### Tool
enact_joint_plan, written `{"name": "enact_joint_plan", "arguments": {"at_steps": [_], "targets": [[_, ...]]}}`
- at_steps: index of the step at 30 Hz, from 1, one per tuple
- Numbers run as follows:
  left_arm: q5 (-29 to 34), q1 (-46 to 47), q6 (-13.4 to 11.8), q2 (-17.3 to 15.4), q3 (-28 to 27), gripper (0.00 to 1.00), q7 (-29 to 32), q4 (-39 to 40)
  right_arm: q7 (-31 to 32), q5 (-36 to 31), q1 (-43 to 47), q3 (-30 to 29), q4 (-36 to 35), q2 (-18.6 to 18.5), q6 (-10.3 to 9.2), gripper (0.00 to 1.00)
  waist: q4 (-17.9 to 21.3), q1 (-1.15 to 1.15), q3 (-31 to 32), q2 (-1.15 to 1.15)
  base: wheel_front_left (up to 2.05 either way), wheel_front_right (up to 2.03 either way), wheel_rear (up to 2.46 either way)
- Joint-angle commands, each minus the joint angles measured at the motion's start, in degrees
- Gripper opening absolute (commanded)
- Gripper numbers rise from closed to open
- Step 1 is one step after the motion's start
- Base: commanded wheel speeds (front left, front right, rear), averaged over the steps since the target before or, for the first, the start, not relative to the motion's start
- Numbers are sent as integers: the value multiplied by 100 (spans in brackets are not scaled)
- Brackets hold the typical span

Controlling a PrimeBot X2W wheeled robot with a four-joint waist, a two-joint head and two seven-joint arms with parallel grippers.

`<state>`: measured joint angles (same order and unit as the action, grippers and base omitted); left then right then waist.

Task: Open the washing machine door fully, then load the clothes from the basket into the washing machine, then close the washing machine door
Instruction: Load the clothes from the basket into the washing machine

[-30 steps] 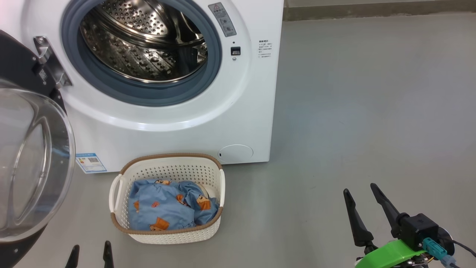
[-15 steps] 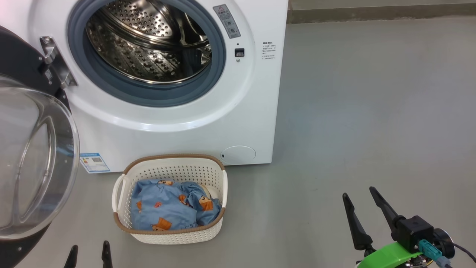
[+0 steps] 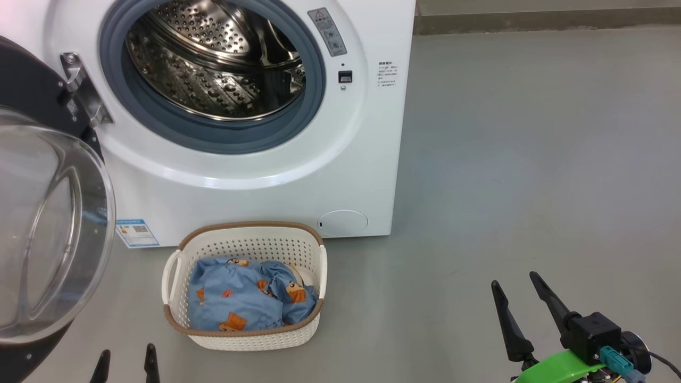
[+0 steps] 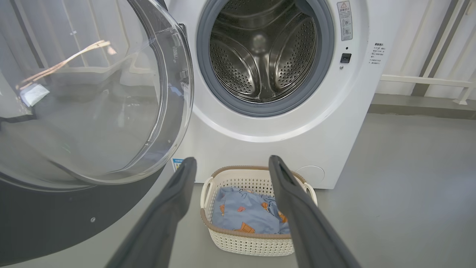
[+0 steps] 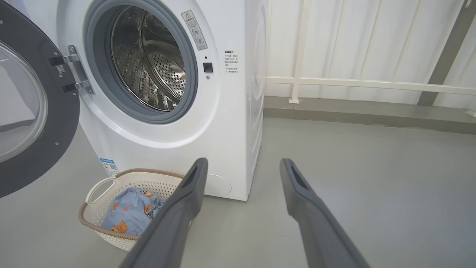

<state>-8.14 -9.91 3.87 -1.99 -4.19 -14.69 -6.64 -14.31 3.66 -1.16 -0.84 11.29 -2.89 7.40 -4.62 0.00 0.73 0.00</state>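
From the head camera: find the clothes [image 3: 239,300] heaped in the basket [image 3: 245,338], parked on the grey floor [image 3: 532,133] just in front of the washing machine [image 3: 255,186], below the open drum [image 3: 213,69]. Judge as soft, light and floppy, likely to drape and trail once lifted. Best pinched at the raised crumple near the middle of the heap, deep enough to gather several folds, clear of the perforated wall. Note the washing machine door [image 3: 53,229] standing wide open at the left, seemingly no hindrance to loading. Spot the left gripper [image 3: 126,366] at the bottom edge, with just the fingertips above it, spread apart and empty, short of the basket. Spot the right gripper [image 3: 515,283] low at the right, well apart from the basket, fingers raised and splayed, holding nothing. From the left wrist: look along two parted dark fingers straight at the basket, framed between them, blue cloth plain to see, door glass bulging close at the left. Reads as a forearm aimed forward, not yet dipped toward the heap. From the right wrist: look past equally parted fingers at bare floor and the machine's right corner, basket off at the lower left, partly behind one finger. Reads as an arm held out to the side, pointing beside the load.
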Motion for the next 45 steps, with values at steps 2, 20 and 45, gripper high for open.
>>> {"name": "enact_joint_plan", "arguments": {"at_steps": [2,20,45], "targets": [[67,296,42,-88,-205,100,-31,85,-69,54,-84,127,-126,2,9,100,-6,0,-7,0,87,-87,0],[48,362,-85,-88,-273,100,-31,134,-69,88,-110,80,-164,2,9,100,-61,0,-156,0,163,-163,0],[-149,342,-101,-88,-168,100,-31,135,-69,83,-177,100,-162,2,9,100,-32,0,-254,0,16,-16,0]]}}
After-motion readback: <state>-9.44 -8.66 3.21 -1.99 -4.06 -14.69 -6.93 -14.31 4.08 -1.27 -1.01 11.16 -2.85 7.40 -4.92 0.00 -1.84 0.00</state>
